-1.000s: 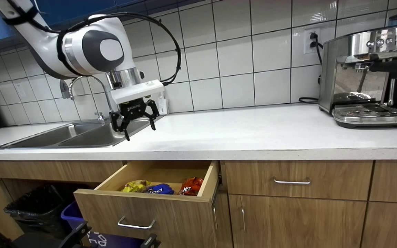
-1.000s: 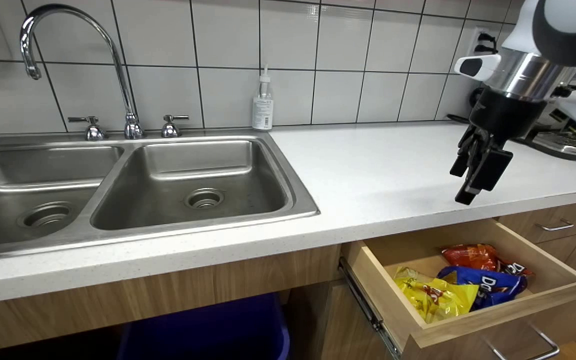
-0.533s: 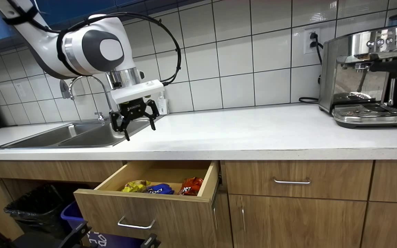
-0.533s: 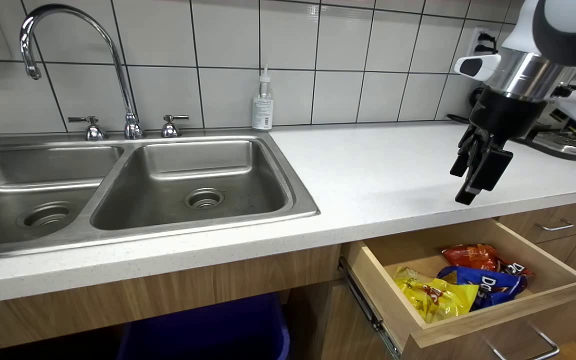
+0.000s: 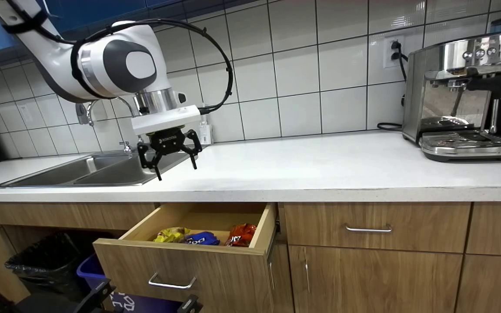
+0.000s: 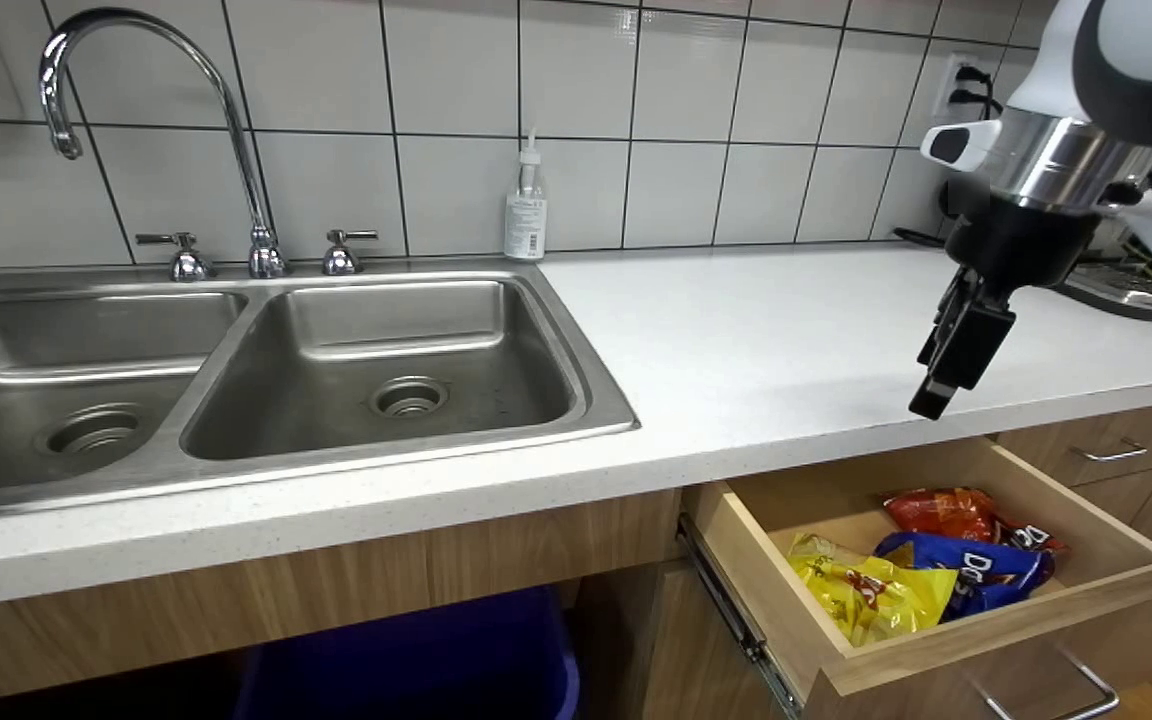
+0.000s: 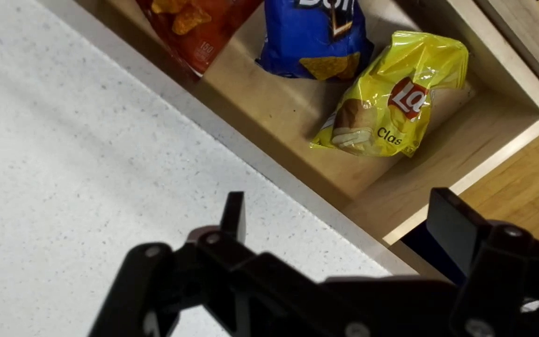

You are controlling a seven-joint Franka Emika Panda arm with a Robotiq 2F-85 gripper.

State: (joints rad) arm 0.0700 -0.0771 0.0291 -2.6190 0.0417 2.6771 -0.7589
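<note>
- At the far left in an exterior view, a steel sink (image 5: 115, 174) with 2 basins is set into the white countertop (image 5: 302, 165); below it, a bin with a black liner (image 5: 55, 256) is seen, and just beside that a blue bin (image 5: 89, 271).
- Next, the robot arm (image 5: 94, 71) is extended from the upper left, and the black gripper (image 5: 178, 174) is held in the air near the countertop's front edge; a clear bottle (image 5: 205, 132) is seen behind it, against the tiles.
- The 2 fingers (image 7: 452, 229) are spread wide apart, and only the countertop and part of the wooden drawer (image 5: 185, 261) are seen between them in the wrist view.
- The wooden drawer is pulled out below the gripper.
- At its left, a yellow bag (image 7: 391, 98) is laid near the front panel; "Clas" can be read on it.
- In the middle, a blue bag (image 7: 318, 42) is placed just beside the yellow bag; whether these 2 touch cannot be told.
- At its right, a red bag (image 6: 946, 512) is laid, partly covered from sight by the blue bag in an exterior view.
- At the far right, a steel coffee machine (image 5: 459, 95) is stood on the countertop, well apart from the gripper.
</note>
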